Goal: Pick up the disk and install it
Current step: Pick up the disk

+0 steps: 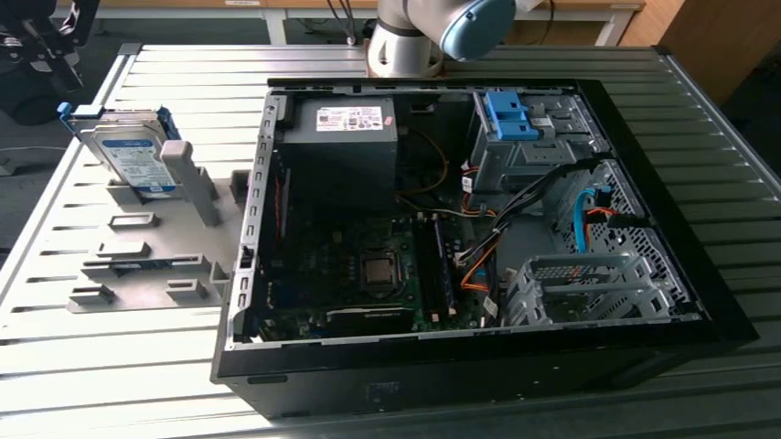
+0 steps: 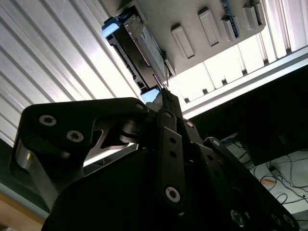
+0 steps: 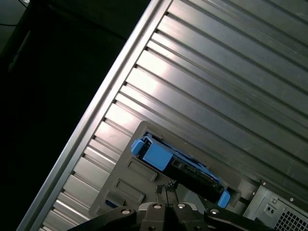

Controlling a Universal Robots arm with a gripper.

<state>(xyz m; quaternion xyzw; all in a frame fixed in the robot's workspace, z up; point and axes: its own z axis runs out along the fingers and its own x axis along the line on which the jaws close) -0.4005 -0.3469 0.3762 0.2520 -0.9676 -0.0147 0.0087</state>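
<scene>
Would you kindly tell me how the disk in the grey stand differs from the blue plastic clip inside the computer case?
The disk stands on edge in the grey stand, outside the computer case; the blue clip sits inside it, atop a metal cage. The disk has a silver body and white-and-blue label; the blue clip is bare plastic. Both show blue plastic.

A slatted aluminium table (image 1: 123,366) spans the exterior view, and its ribs catch bright, pale light in both wrist views. Beyond its far edge stand a light wooden desk (image 1: 219,7) and, at the exterior view's right, a brown wooden cabinet (image 1: 720,41). At the exterior view's left lies grey floor (image 1: 18,197).
</scene>
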